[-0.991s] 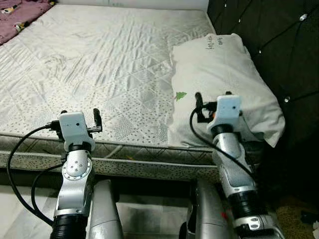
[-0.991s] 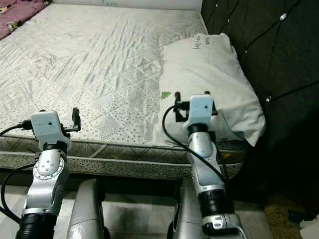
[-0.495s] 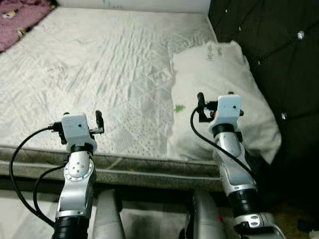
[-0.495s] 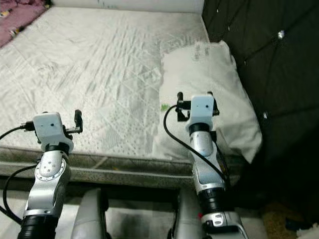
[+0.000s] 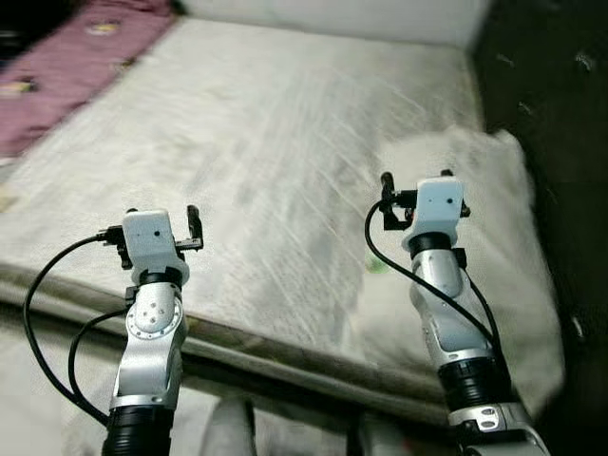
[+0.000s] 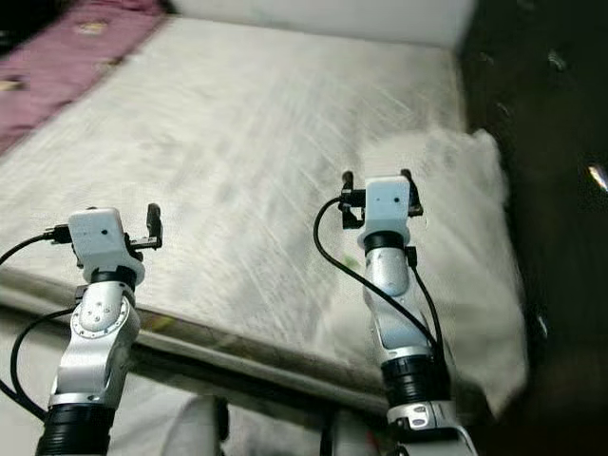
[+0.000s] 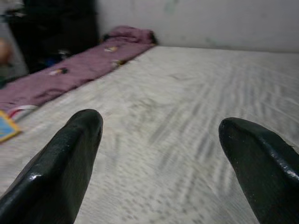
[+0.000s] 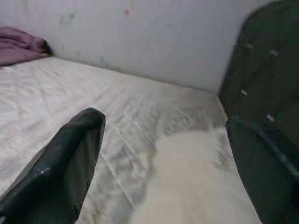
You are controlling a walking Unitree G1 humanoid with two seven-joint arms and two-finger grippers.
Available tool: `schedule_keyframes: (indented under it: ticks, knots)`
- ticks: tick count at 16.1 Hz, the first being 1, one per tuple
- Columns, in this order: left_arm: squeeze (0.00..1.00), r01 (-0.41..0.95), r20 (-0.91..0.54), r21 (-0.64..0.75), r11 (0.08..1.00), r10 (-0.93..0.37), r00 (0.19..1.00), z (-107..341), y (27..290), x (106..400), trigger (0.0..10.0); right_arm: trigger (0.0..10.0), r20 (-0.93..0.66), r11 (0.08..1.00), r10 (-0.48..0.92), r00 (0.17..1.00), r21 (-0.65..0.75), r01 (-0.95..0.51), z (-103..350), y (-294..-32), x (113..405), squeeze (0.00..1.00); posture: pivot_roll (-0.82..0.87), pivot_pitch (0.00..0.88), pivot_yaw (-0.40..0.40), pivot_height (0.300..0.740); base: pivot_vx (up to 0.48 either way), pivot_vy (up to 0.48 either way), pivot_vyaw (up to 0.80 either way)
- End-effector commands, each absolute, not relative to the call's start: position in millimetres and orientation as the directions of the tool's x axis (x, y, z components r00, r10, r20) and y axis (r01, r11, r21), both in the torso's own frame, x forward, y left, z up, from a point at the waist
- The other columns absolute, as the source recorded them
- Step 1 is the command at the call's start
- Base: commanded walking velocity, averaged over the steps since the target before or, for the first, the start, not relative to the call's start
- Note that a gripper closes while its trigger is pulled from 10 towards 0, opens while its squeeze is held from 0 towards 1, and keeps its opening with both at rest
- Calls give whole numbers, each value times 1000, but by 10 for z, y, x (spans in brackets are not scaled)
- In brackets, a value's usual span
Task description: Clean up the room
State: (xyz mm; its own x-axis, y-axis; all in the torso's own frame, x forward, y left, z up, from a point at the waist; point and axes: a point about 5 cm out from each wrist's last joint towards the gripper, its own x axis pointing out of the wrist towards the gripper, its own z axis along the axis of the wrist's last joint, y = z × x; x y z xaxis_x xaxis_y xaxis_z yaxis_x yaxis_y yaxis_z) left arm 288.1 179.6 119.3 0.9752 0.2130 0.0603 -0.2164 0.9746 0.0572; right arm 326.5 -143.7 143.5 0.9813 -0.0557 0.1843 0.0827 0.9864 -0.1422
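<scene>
- Left gripper (image 5: pixel 194 226) was raised over the near edge of the bed (image 5: pixel 285 142), at about 8 o'clock in the left eye view; its left wrist view showed the two fingers (image 7: pixel 60 163) spread wide with bare mattress between them, nothing held or touched.
- Right gripper (image 5: pixel 415 188) was raised at about 4 o'clock, over the inner edge of the white pillow (image 5: pixel 513 247); its fingers (image 8: pixel 60 158) were likewise wide apart and empty, clear of the pillow.
- Change noted: against the picture one second back, the whole head view had shifted and blurred. More of the purple blanket (image 5: pixel 66 66) showed at 10 o'clock and the dark headboard (image 5: pixel 551 76) was squeezed to the 2 o'clock edge. This was camera movement, judged a turn to the left or a step; both arms held much the same raised pose.
- Small green mark was on the pillow near its edge, just below the right gripper.
- Judgement: no cleanup item had been picked up yet; the robot appeared to be repositioning or surveying the bed.
</scene>
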Motion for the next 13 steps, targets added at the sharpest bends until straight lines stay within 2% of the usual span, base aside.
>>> schedule_keyframes:
  ticks: [1,12,13]
  knots:
    - [0,-214,65,63,975,210,976,1226,1804,2885,10000,10000,198,986,-57,979,-144,87,1465,-1437,3272,0,101,0,4,740,0,0,0]
    - [0,-197,19,54,979,197,980,1159,1733,2917,10000,10000,153,985,-66,986,-147,88,1339,-1431,3244,0,99,0,10,740,0,0,0]
    - [0,-187,20,40,982,186,982,1162,1718,2923,10000,10000,137,987,-74,988,-130,91,1323,-1443,3252,0,99,0,10,740,0,0,-800]
